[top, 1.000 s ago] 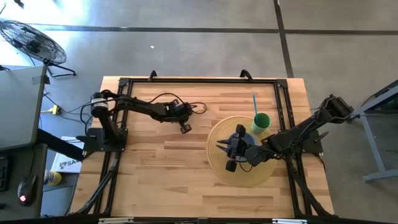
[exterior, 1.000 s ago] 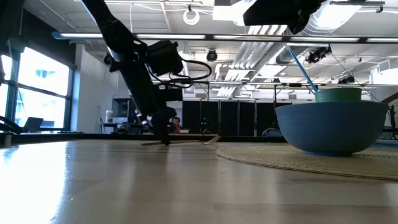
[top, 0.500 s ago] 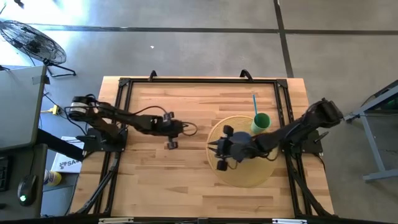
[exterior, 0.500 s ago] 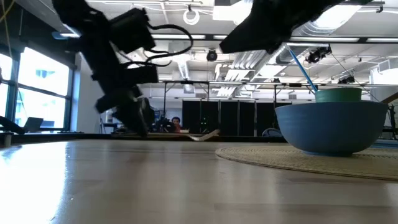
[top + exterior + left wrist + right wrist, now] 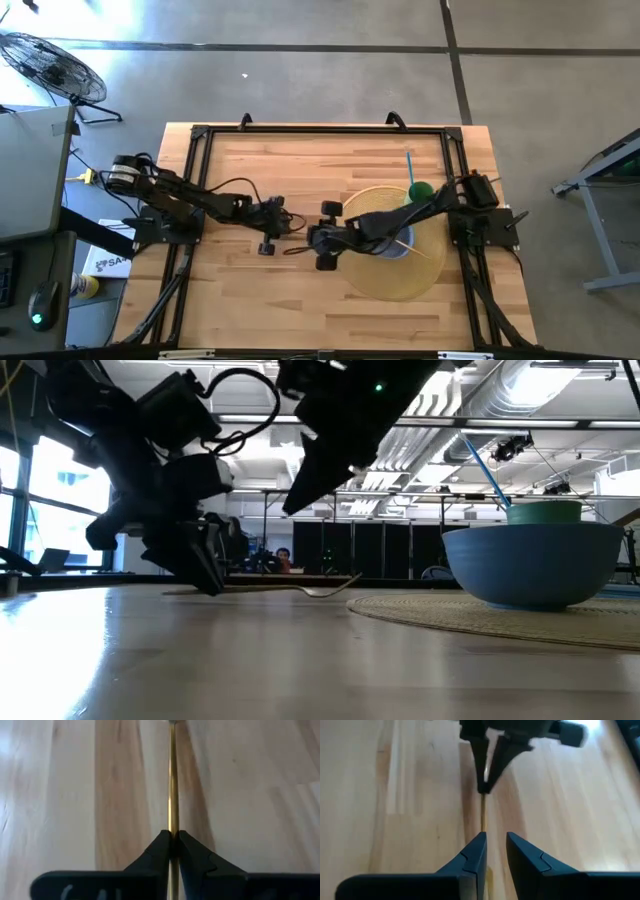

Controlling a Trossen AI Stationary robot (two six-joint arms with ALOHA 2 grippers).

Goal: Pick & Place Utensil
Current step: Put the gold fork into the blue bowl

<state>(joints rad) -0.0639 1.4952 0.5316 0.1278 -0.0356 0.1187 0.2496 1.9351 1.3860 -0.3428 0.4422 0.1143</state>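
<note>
So the left gripper (image 5: 171, 838) is clamped tight on a thin gold utensil (image 5: 172, 780), pinching its handle low over the wooden table (image 5: 300, 160) near the middle. The right gripper (image 5: 493, 845) faces it from the other side with its fingers only a narrow gap apart, lined up over the other end of the utensil but not closed on it. Behind the right arm there's a blue bowl (image 5: 535, 565) on a woven mat (image 5: 400, 285), plus a green cup (image 5: 421, 189) with a blue straw (image 5: 409, 167).
</note>
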